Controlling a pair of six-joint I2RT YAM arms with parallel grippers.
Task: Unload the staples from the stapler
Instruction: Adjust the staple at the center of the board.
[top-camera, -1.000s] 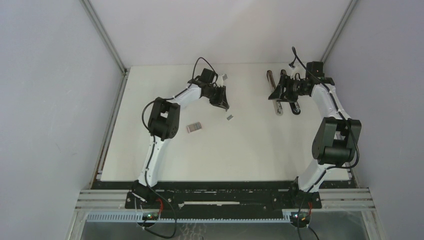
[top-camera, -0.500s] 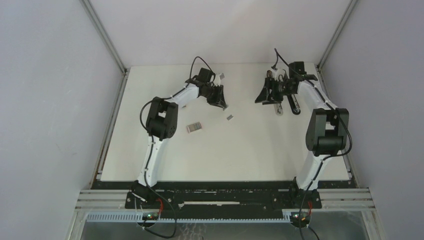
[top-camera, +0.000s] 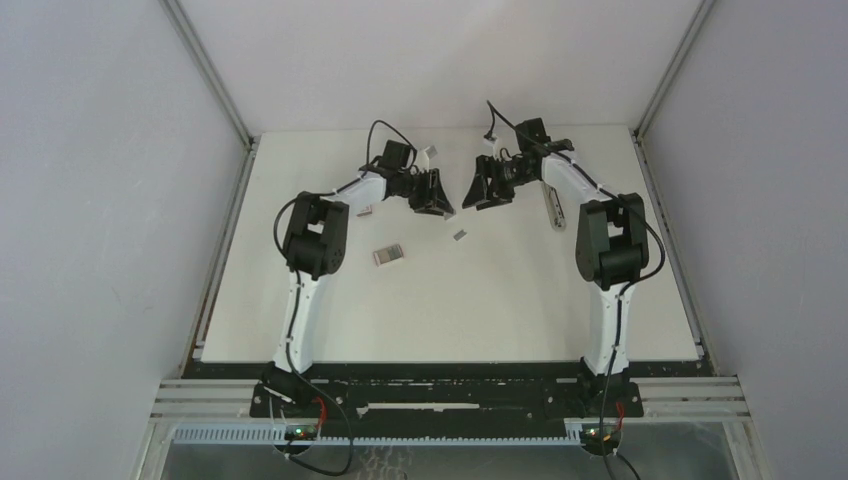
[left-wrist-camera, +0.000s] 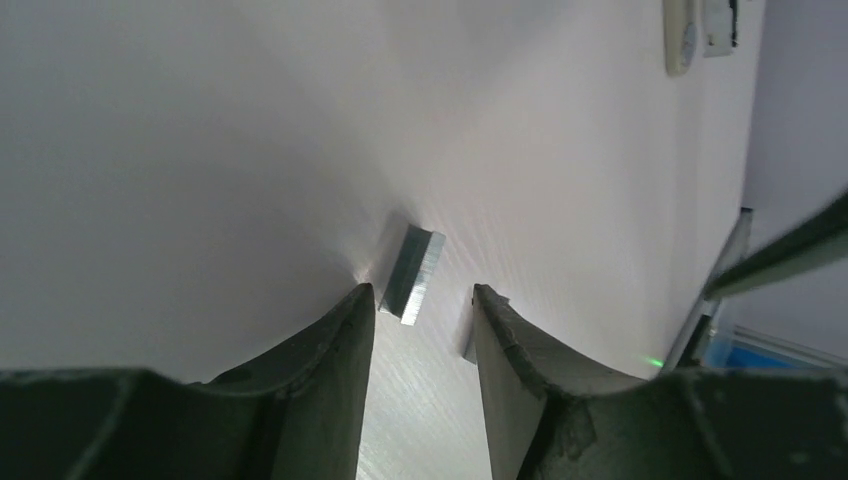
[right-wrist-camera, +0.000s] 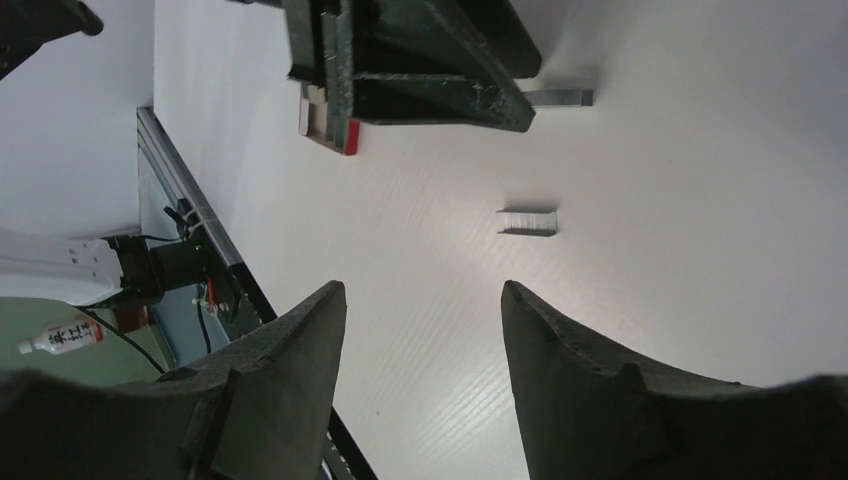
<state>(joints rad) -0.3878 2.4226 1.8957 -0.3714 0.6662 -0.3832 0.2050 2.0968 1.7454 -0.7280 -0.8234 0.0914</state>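
Seemingly near completion: staples (left-wrist-camera: 412, 272) lie loose on the table (top-camera: 500, 300), one strip just ahead of the left gripper (left-wrist-camera: 422, 292), narrowly parted and empty. Right gripper (right-wrist-camera: 422, 287) gapes wide, empty. Stapler (top-camera: 551, 207) rests beside the right arm (top-camera: 605, 240); contents unseen.

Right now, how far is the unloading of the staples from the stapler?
Done: one staple strip lies on the table at the left gripper tips, a second strip nearby. In hand: nothing; the right gripper is open and empty, the left too. Left: the stapler lies apart; whether it holds more is not visible.
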